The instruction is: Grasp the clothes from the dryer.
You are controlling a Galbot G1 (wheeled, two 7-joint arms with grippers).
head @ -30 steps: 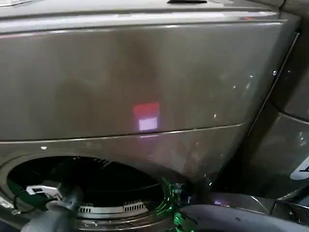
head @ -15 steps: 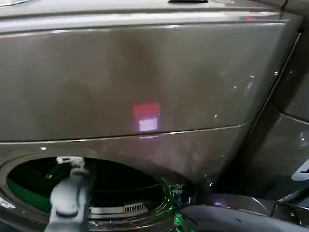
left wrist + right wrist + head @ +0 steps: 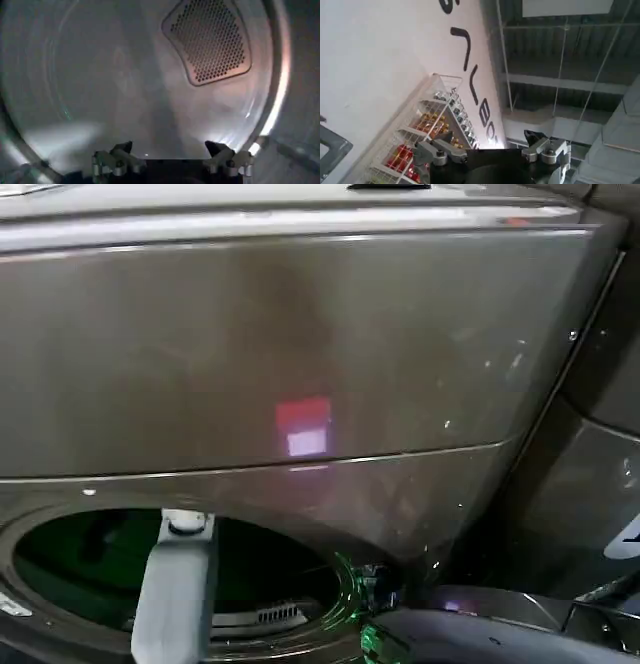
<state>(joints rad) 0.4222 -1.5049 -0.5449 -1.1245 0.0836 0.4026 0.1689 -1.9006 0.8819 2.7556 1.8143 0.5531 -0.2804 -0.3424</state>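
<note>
Our left gripper (image 3: 170, 150) sits inside the dryer (image 3: 300, 364) drum with its two fingers (image 3: 122, 149) spread wide apart, holding nothing and touching nothing. Ahead of it we see the pale curved drum wall (image 3: 100, 80) and, farther back and off to one side, one perforated vent panel (image 3: 210, 40). We cannot make out any clothes in front of the gripper; the stretch of drum it faces looks bare. From the head view, the left arm (image 3: 175, 594) reaches in through the one round door opening (image 3: 90, 554) at the bottom of the dark front panel. Our right gripper (image 3: 490, 145) is well away from the dryer, pointed up toward a white wall (image 3: 380, 60) and a wire rack (image 3: 430, 130), with its two fingers also apart and empty.
</note>
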